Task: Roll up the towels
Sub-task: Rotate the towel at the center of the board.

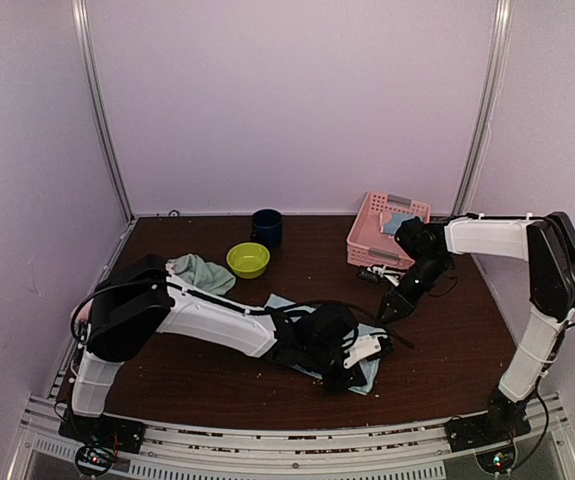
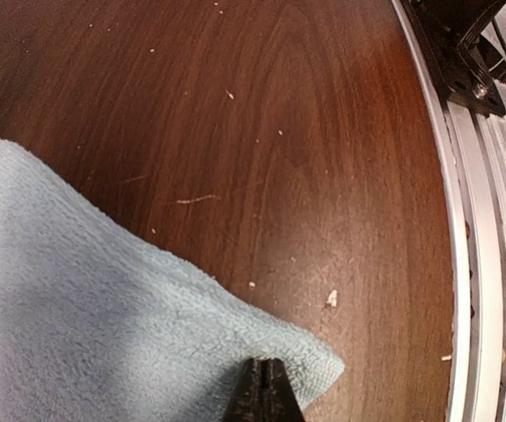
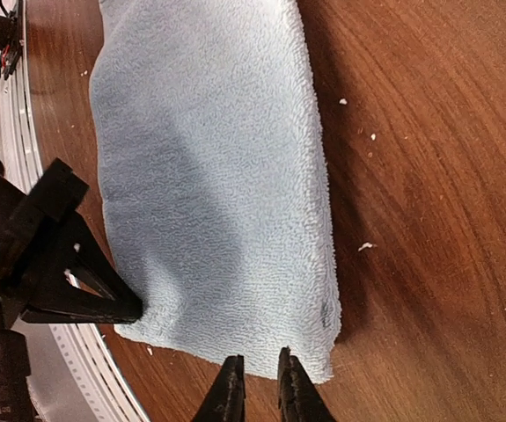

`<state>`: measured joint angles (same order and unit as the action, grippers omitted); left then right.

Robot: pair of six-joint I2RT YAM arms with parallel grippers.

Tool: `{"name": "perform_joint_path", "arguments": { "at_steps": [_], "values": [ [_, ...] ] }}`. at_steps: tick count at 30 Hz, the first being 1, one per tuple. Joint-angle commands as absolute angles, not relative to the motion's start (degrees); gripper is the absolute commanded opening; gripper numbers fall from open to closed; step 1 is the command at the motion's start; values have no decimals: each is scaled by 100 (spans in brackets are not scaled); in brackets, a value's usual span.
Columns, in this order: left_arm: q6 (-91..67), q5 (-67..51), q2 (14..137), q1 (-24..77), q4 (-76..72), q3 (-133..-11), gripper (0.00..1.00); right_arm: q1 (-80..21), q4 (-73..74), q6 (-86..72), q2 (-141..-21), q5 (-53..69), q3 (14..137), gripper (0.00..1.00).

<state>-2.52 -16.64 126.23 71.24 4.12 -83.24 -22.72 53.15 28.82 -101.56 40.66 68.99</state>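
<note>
A pale blue towel point(image 1: 289, 304) lies flat on the dark wood table, near the front middle. My left gripper point(image 1: 367, 350) is shut, its tips point(image 2: 266, 362) pinching the towel point(image 2: 85, 325) just inside one near corner. My right gripper point(image 1: 385, 310) hovers at the towel's back right corner. In the right wrist view its jaws point(image 3: 259, 359) stand slightly apart, tips at the edge of the towel point(image 3: 209, 176), nothing clamped between them. The left gripper's black fingers point(image 3: 94, 294) show there at the opposite corner. A crumpled mint green towel point(image 1: 205, 272) lies at the left.
A lime-green bowl point(image 1: 248, 259) and a dark blue cup point(image 1: 266, 228) stand behind the towels. A pink lattice basket point(image 1: 367, 225) with a bluish cloth point(image 1: 399, 222) inside sits at the back right. The metal rail point(image 2: 481, 264) runs along the table's near edge.
</note>
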Motion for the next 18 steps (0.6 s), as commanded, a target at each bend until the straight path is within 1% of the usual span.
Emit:
{"name": "perform_joint_path", "arguments": {
  "at_steps": [1, 4, 8, 11, 18],
  "values": [
    [-108, -1214, 12010, 7127, 666, -8174, 0, -2333, 5370, 2939, -10226, 3731, 6710, 15],
    [-148, -1412, 11958, 7137, 552, -8250, 0, -2338, 5346, 2965, -10328, 3556, 6608, 15],
    [-30, -1794, 12428, 7201, 589, -8570, 0, -2336, 5114, 2847, -10416, 3395, 6393, 15],
    [266, -1569, 12791, 7331, 923, -8788, 0, -2333, 4974, 2787, -10490, 3213, 6275, 15],
    [315, -1460, 12831, 7339, 1001, -8518, 0, -2361, 4875, 2817, -10489, 3200, 5976, 15]
  ]
}}
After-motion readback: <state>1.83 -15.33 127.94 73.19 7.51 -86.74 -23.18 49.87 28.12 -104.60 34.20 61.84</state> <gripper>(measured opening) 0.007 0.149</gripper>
